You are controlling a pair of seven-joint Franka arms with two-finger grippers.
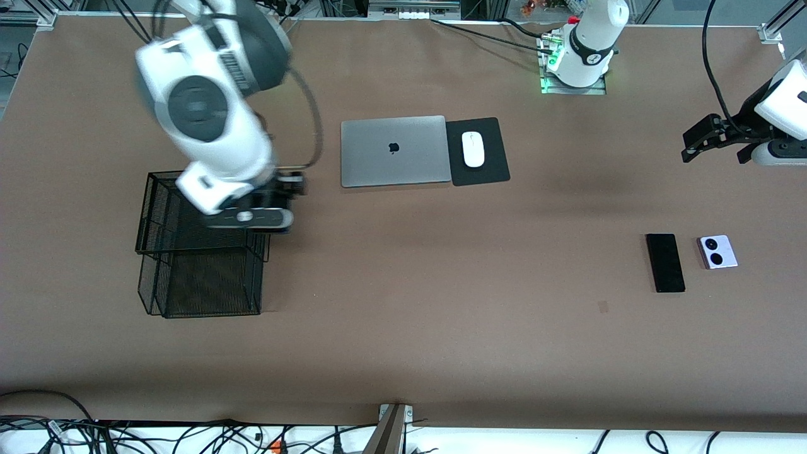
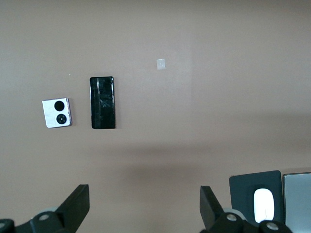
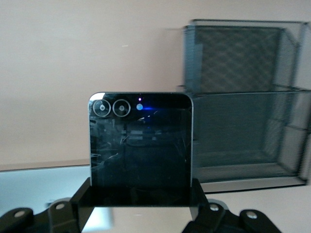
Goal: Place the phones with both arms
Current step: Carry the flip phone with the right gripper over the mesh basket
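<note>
Black flip phone (image 3: 141, 148) sits clenched in our right claw (image 3: 141, 206), beside the mesh basket (image 1: 198, 252). Slab phone (image 1: 665, 262) and lilac flip phone (image 1: 717, 252) lie near the released left claw (image 2: 143, 204), slab's long axis running toward cam.

White jointed arms (image 1: 214, 120) w/ dark grey round joint caps, black cables, black pincers (image 2: 143, 208), barcode sticker

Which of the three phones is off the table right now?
The black flip phone, clamped in the right pincer; the slab phone and lilac flip phone lie flat.
</note>
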